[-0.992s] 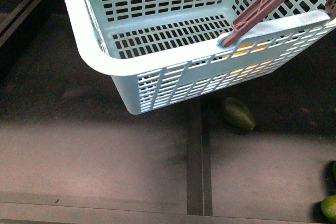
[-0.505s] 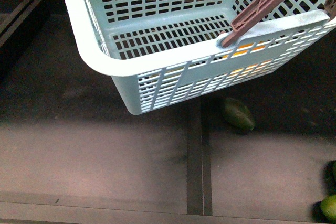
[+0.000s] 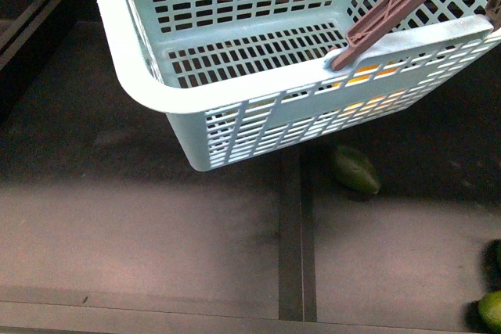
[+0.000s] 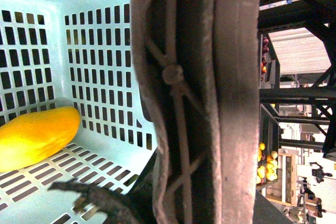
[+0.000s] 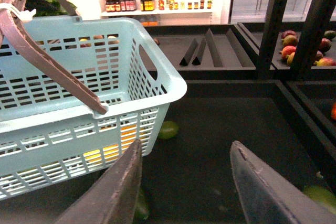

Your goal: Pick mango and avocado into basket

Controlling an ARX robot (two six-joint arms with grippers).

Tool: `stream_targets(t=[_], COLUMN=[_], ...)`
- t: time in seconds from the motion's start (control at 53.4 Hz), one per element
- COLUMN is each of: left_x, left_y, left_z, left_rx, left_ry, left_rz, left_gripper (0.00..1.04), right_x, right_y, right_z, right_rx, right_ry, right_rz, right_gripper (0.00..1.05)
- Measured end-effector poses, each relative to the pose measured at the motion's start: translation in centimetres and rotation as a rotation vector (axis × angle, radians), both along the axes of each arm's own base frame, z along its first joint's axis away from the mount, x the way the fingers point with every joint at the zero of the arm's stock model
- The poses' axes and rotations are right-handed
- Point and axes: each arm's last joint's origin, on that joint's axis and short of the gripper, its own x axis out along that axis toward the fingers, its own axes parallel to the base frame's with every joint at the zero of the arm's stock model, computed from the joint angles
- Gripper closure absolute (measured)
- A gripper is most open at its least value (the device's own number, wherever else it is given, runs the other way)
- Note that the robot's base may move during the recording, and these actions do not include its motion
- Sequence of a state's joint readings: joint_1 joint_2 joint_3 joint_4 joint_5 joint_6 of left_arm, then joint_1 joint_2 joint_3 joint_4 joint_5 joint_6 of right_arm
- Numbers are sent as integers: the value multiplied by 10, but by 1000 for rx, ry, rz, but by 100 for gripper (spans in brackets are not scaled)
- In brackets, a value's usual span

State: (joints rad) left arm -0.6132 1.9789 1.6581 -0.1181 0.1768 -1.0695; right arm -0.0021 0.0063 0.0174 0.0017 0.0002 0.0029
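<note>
Right gripper (image 5: 184,182): fingers spread wide, empty, hanging above the dark bench (image 3: 141,232). Avocado (image 3: 356,170): on the bench just below the gripper, beside the basket (image 3: 235,91) wall. Mango (image 4: 37,136): inside the basket. Left gripper: holding the basket handle; brown handle (image 4: 199,98) fills its view.
</note>
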Motion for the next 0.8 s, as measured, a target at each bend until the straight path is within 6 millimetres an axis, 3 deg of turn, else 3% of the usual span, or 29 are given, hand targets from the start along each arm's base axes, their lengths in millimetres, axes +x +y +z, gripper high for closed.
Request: stream_targets(t=[0.056,0.225,0.561,0.711,0.805], left_x=[0,0,0,-1,-4], left_y=[0,0,0,-5,5], left_z=[0,0,0,-6,-12], left_rx=[0,0,0,-83,-129], left_ry=[0,0,0,-127,-152], left_rz=[0,0,2,483,736], left_gripper=[90,90,90,90,90], right_x=[0,0,0,0,0], right_y=[0,0,0,0,0], right_z=[0,0,0,0,0], right_rx=[0,0,0,0,0], right_ry=[0,0,0,0,0], right_rz=[0,0,0,0,0], right_gripper=[42,7,9,9,9])
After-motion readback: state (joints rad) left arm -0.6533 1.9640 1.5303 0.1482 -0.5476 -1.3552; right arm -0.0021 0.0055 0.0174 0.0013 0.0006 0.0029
